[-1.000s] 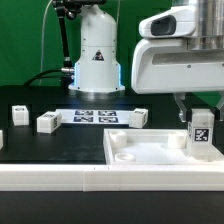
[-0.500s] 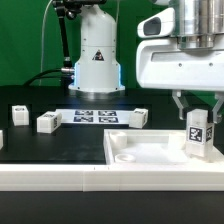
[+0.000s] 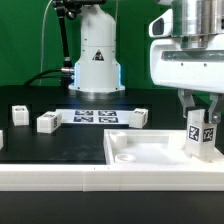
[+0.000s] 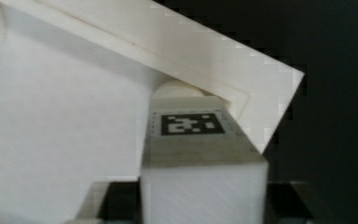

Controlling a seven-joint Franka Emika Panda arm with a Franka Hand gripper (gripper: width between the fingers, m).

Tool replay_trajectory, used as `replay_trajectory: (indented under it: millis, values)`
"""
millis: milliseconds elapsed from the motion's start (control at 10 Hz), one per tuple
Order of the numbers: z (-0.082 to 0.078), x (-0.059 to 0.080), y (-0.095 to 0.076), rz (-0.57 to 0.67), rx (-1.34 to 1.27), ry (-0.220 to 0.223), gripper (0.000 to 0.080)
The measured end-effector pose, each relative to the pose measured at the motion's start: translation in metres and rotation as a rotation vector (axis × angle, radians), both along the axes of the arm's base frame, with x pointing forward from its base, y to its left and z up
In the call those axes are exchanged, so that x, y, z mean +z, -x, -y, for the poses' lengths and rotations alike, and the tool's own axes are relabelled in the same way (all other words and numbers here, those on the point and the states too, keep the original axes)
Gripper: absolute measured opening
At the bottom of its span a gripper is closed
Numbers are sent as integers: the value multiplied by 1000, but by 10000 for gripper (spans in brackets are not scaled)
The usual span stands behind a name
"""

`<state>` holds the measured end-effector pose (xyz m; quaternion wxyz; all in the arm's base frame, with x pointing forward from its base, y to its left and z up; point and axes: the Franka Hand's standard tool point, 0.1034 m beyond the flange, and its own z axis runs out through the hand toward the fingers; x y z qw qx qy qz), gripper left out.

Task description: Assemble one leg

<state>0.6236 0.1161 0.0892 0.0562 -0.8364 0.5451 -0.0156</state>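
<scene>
The leg [image 3: 201, 134], a white post with black-and-white tags, stands upright in my gripper [image 3: 200, 122] at the near right corner of the flat white panel [image 3: 150, 150]. The jaws are shut on its sides, one finger on each. Its lower end meets the panel's corner; I cannot tell whether it is seated in a socket. In the wrist view the leg [image 4: 202, 160] runs from between the dark fingers [image 4: 123, 203] of my gripper [image 4: 202, 208] to the panel [image 4: 69, 100], with one tag facing the camera.
Three more legs lie on the black table at the exterior view's left and middle [image 3: 19, 115], [image 3: 47, 122], [image 3: 135, 117]. The marker board [image 3: 95, 117] lies behind them. The arm's white base [image 3: 97, 60] stands at the back. A round socket [image 3: 125, 156] shows at the panel's near left corner.
My gripper has turned the leg, so two tagged faces now show instead of one.
</scene>
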Motion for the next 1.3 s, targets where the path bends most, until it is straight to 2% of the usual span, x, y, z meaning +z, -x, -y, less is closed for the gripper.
replay_trajectory:
  millis: [200, 300, 400, 500, 600, 800, 1000, 1300]
  values:
    - [0, 0, 0, -3, -16, -9, 291]
    - [-1, 0, 0, -1, 9, -7, 368]
    - [-1, 0, 0, 2, 47, -4, 368]
    - [-1, 0, 0, 7, 122, 2, 577]
    - [-1, 0, 0, 14, 243, 12, 629]
    - [-2, 2, -1, 25, 462, 30, 645]
    - [-10, 4, 0, 31, 671, 56, 649]
    - [-14, -1, 2, 38, 959, 93, 649]
